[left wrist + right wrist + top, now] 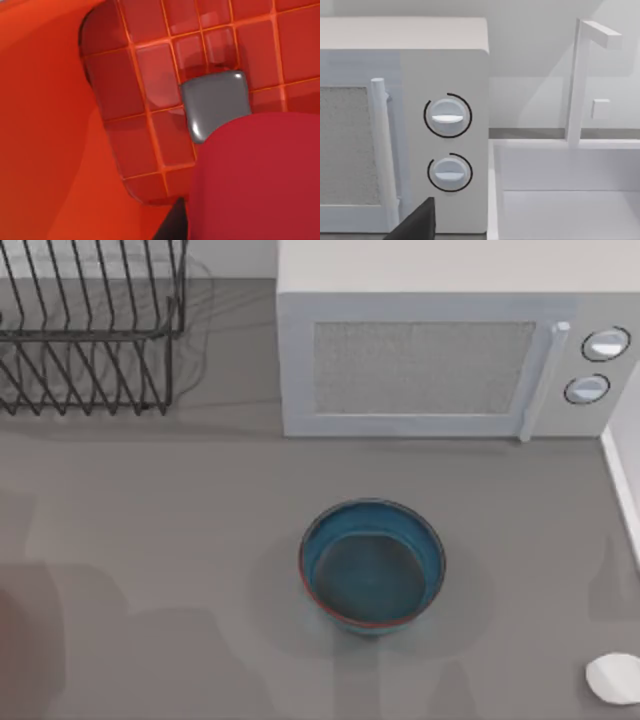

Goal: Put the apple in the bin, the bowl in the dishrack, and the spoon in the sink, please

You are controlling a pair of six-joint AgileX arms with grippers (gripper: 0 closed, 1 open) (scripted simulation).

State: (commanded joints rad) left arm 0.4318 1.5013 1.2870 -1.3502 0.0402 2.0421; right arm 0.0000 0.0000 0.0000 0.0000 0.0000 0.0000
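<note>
Grey kitchen counter (pixel 200 540), pale wall behind, white microwave (pixel 420 360) at the back. Starting at the left gripper (pixel 200 167): hanging right over the orange-red bin (pixel 50 125), and by the look of it closed around the apple (pixel 260 175), with a grey finger pad (pixel 215 107) peeking out from behind the fruit and the bin's gridded floor below. Firm, light little thing, a bit lumpy and probably slick, so best gripped across the fattest part; no harm in dropping it from here, I reckon. Further out, the bowl (pixel 372 562) upright in the middle of the counter, well apart from everything. Stiff and likely breakable, too wide to span, so best pinched at the rim with one finger inside and one outside. Dishrack (pixel 90 330) at the far left corner, black wire, a fair trip from the bowl. Spoon (pixel 615 678) down at the near right edge, just the rounded white end visible; thin, flat and light, so probably fiddly to lift off the surface. Right arm parked facing the microwave knobs, with the white sink (pixel 570 210) and its tap (pixel 580 75) just beside.
</note>
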